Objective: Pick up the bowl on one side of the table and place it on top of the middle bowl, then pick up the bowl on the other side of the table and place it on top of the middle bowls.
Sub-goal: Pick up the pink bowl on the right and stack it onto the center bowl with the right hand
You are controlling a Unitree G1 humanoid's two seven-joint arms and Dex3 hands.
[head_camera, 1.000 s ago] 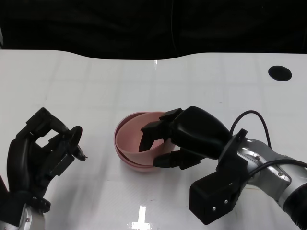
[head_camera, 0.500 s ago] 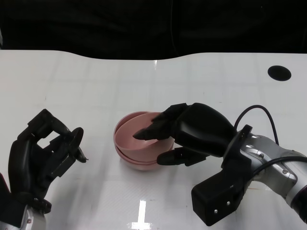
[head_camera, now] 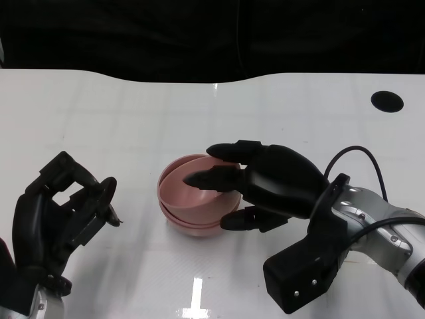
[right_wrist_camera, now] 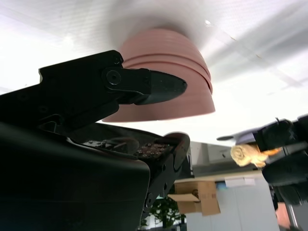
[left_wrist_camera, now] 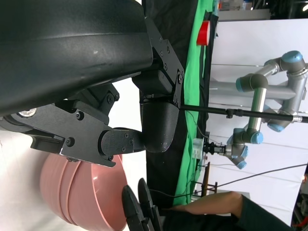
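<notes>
Three pink, smooth-sided plastic bowls (head_camera: 192, 199) sit nested in one stack near the middle of my white tabletop (head_camera: 133, 126), the top one tilted a little inside the others, so its rim stands higher on the right side. From the head camera I see my right hand (head_camera: 255, 189) at the stack's right edge: upper fingers (head_camera: 212, 178) reach over the rim and hang above the hollow of the top bowl, while a lower finger lies beside the outer wall near the table. I cannot tell from this view whether any fingertip actually touches the pink plastic. My right wrist camera shows one black finger (right_wrist_camera: 144, 86) stretched out in front of the stacked pink walls, with what looks like a slim gap, so I read that hand as spread and holding nothing.

My left hand (head_camera: 56, 212) sits well apart from the bowls at the near left of the table, palm up off the surface, its fingers curled shut, with nothing in them. The left wrist camera catches the pink stack beyond that hand, and a person's arm in a dark sleeve (left_wrist_camera: 226, 211) past the table edge. One round black hole (head_camera: 387, 101) marks the far right of the tabletop.
</notes>
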